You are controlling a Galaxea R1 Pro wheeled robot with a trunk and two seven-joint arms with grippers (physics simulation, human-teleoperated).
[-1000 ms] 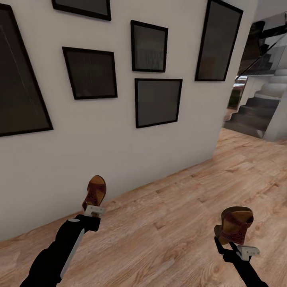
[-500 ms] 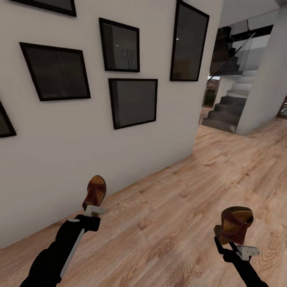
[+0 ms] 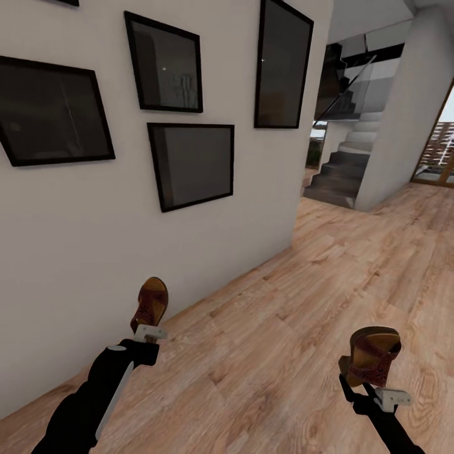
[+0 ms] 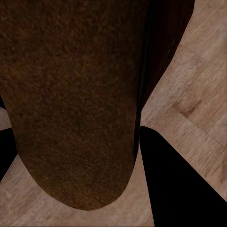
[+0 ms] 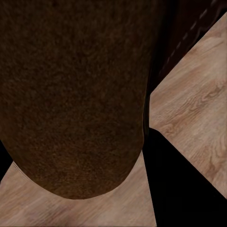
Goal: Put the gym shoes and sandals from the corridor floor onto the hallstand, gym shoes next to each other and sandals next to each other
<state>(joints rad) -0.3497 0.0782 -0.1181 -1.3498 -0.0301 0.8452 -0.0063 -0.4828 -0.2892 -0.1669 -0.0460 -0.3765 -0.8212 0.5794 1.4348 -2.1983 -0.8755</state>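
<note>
2 sandals in hand, 1 per gripper, both off the floor.

Item 1: left sandal, held upright at about 7 o'clock in the head view, toe up, clamped at its lower end by the left gripper. Left wrist view shows its brown sole close against the lens, dark fingers to either side.

Item 2: right sandal, at about 5 o'clock, tilted, patterned strap facing the camera, clamped from below by the right gripper. Right wrist view shows a like brown sole between dark fingers.

Item 3: floor, wood-grain planks, running from 6 o'clock away toward 2 o'clock.

Item 4: wall, white, from 9 to 12 o'clock, hung with 5 black-framed dark pictures.

Item 5: staircase, grey steps at about 1 o'clock, beside a white pillar; a glazed door at 3 o'clock.

Progress, as a judgement: pick-up of both sandals appears done; the robot seems in transit. Left to do: find the rack, set the 2 sandals side by side on it, then fetch the 2 gym shoes and set them side by side there.

Writing: none legible. No brand or label can be read on the sandals, frames or grippers.
</note>
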